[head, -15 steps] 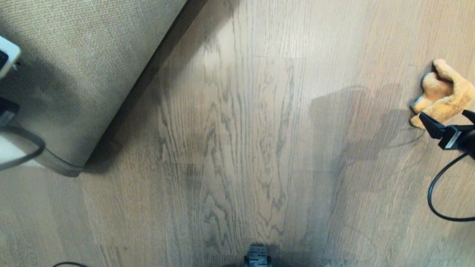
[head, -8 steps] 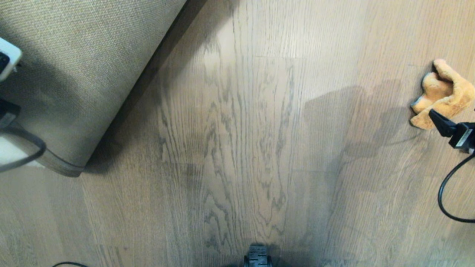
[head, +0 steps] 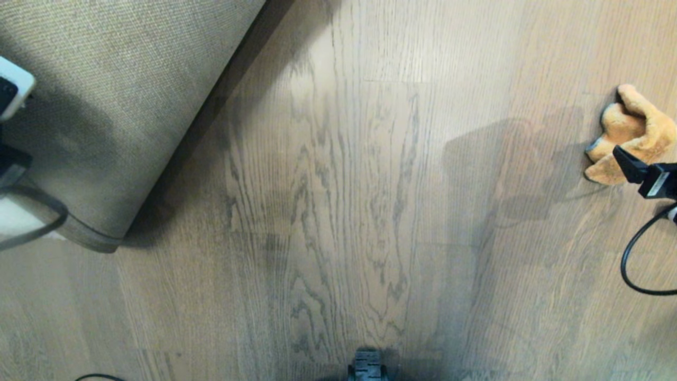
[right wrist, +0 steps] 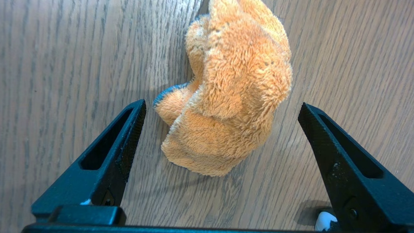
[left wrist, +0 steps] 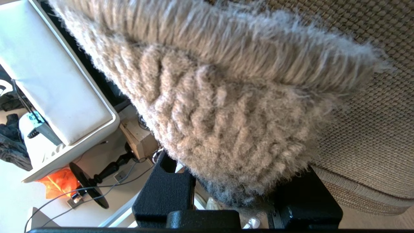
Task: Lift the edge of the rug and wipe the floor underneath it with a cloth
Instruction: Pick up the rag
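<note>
Rug edge held up, cloth lined up for pickup.

Head view: the rug is folded back, tan backing upward, exposing the wood-grain floor; the orange plush cloth lies at the far right, at the right gripper. Left wrist view: the left gripper is clamped on the rug's pile edge, which fills the jaws, keeping it raised. Right wrist view: jaws wide apart, the cloth centred between them, untouched, judged ready for closing.

A white padded rectangular seat stood near a crumpled orange plastic bag and a thin black cable on pale flooring.
</note>
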